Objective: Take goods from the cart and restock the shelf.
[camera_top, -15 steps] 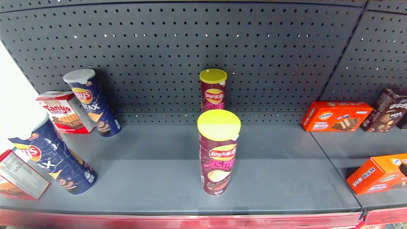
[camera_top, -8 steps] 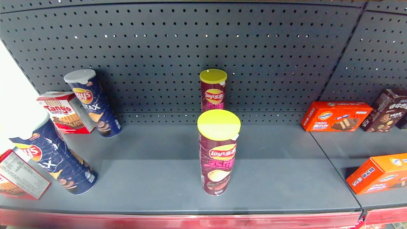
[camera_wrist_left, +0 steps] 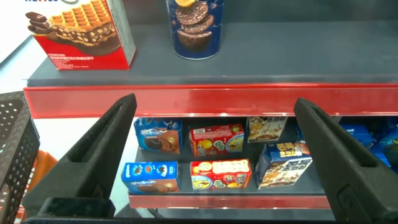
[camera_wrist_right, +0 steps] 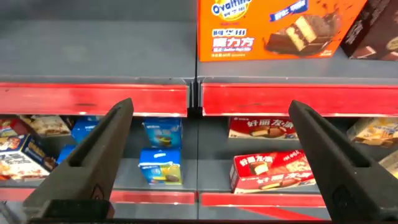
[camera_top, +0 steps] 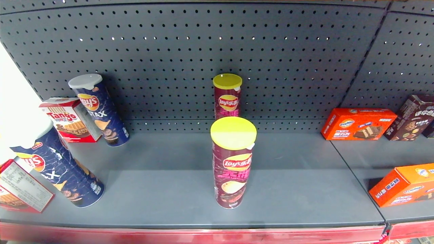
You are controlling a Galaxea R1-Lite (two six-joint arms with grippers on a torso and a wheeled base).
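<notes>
Maroon front chip can [camera_top: 232,162] and shelf [camera_top: 162,189] stock unchanged over the last second; left tool [camera_wrist_left: 214,102], right tool [camera_wrist_right: 210,104] both released, empty, so next fetch likely pending

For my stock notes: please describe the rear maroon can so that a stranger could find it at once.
Find the grey shelf with the pegboard wall. At its middle, two maroon cans with yellow lids stand upright, one behind the other. Yours is the rear can, next to the pegboard, its lower part hidden by the front can.
</notes>
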